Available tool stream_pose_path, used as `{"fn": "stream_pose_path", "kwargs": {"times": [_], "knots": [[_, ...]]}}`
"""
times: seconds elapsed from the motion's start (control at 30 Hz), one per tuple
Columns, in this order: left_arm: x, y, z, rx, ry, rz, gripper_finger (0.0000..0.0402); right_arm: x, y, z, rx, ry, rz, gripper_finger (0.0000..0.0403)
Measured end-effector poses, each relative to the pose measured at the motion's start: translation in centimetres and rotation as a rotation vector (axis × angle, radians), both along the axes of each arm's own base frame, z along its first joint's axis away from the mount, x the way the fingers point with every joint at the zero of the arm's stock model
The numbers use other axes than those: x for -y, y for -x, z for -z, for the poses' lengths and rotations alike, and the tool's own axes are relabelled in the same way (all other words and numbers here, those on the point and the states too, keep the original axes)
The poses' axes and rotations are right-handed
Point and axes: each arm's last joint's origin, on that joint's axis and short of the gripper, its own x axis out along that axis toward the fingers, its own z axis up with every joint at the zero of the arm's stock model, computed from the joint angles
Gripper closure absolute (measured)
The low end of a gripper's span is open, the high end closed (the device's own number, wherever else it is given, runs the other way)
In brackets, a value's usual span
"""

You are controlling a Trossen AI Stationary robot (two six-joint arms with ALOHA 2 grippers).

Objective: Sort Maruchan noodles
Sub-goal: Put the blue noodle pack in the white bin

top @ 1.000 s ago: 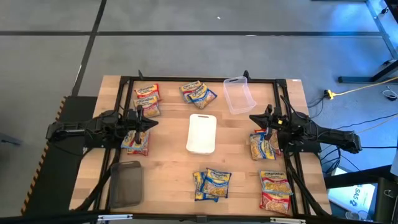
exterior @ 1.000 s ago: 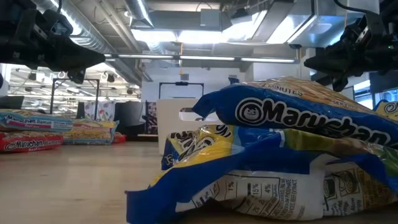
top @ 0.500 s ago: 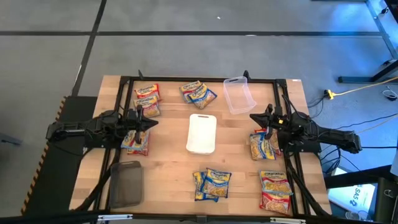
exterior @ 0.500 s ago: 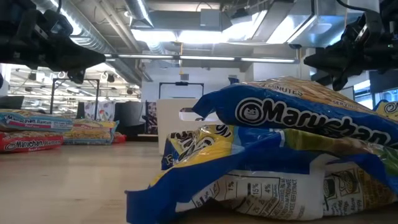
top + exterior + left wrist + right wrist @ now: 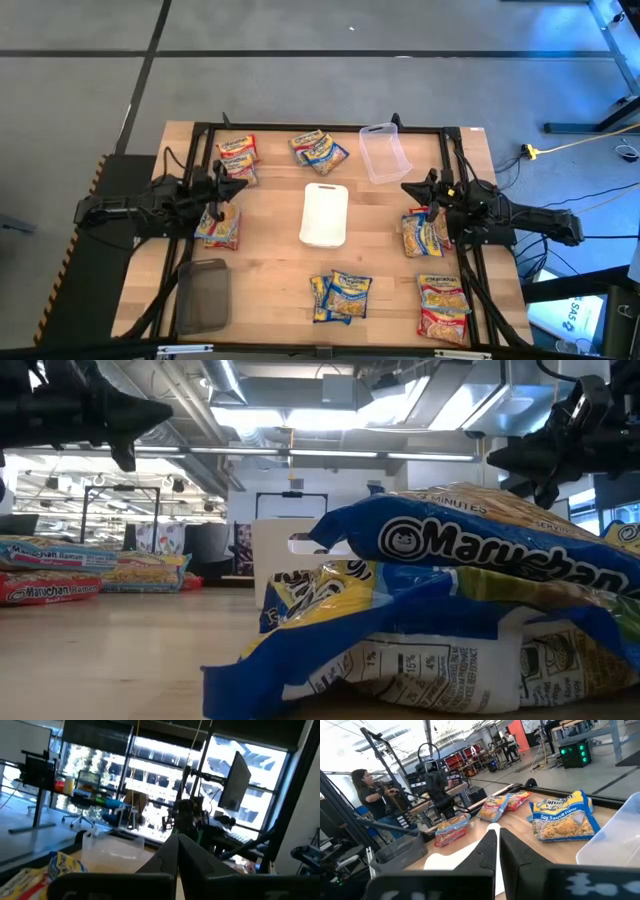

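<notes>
Maruchan noodle packets lie flat on the wooden table in small heaps: far left (image 5: 236, 160), far middle (image 5: 319, 149), left (image 5: 218, 228), right (image 5: 425, 235), near middle (image 5: 340, 296) and near right (image 5: 443, 307). The near-middle blue-bordered heap (image 5: 460, 550) fills the low view. My left gripper (image 5: 241, 184) hovers shut above the left side, tipped upward, its fingers together (image 5: 177, 846). My right gripper (image 5: 405, 188) hovers shut over the right side, pointing level toward the table's middle (image 5: 497, 840). Neither holds anything.
A white tray (image 5: 324, 214) lies at the table's middle. A clear plastic tub (image 5: 384, 153) stands at the far right, a dark container (image 5: 203, 296) at the near left. A person (image 5: 370, 795) stands in the room beyond the table.
My left gripper has tipped upward and risen a little, staying shut; in the low view its fingers now sit higher. The packets have not moved.
</notes>
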Motion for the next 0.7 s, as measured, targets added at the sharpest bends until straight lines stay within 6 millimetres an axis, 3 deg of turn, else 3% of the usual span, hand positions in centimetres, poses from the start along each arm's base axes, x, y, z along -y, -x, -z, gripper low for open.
{"fn": "stream_pose_path", "kwargs": {"times": [0.17,0.33,0.5,0.7], "knots": [[0.0,-0.1,-0.2,0.021,-0.001,0.004,0.0398,0.1,-0.6,-0.5,0.038,0.007,-0.011,0.0402],[0.0,-0.6,-0.3,0.016,0.0,0.005,0.0398,0.2,-1.6,-1.9,-0.047,0.004,-0.034,0.0402],[-0.1,-1.3,-0.6,0.029,0.008,0.009,0.0398,0.2,-2.9,-4.5,-0.224,0.047,-0.086,0.0402],[-0.1,-2.6,-1.4,-0.032,0.023,0.013,0.0398,0.3,-3.0,-8.3,-0.555,0.023,-0.11,0.0402]]}}
